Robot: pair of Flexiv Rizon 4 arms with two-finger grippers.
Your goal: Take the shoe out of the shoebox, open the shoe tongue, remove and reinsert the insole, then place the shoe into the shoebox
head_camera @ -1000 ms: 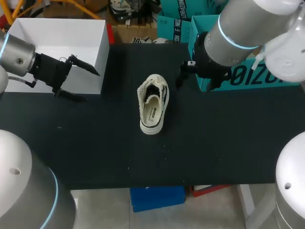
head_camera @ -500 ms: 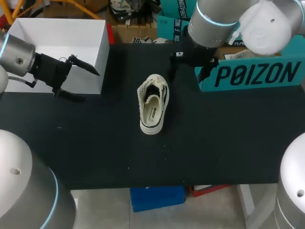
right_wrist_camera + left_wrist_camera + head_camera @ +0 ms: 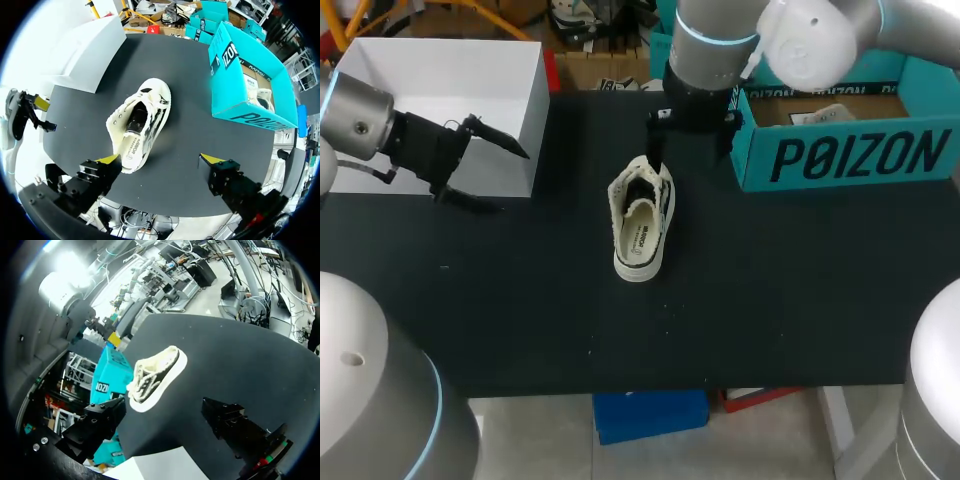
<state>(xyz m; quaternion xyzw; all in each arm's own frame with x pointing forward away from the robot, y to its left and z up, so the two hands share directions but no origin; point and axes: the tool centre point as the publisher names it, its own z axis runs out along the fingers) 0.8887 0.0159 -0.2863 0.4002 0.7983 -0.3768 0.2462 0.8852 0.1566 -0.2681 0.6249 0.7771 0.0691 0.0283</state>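
The shoe (image 3: 642, 218) lies unboxed on the tabletop (image 3: 800, 300) near the shoebox (image 3: 820, 160), right pincer (image 3: 160, 160) and left pincer (image 3: 488, 172) wide, empty; later steps look undone.

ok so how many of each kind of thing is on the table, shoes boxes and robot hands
shoes: 1, the cream sneaker
boxes: 2, the teal shoebox and the white box
hands: 2, the left hand and the right hand, both open
total: 5
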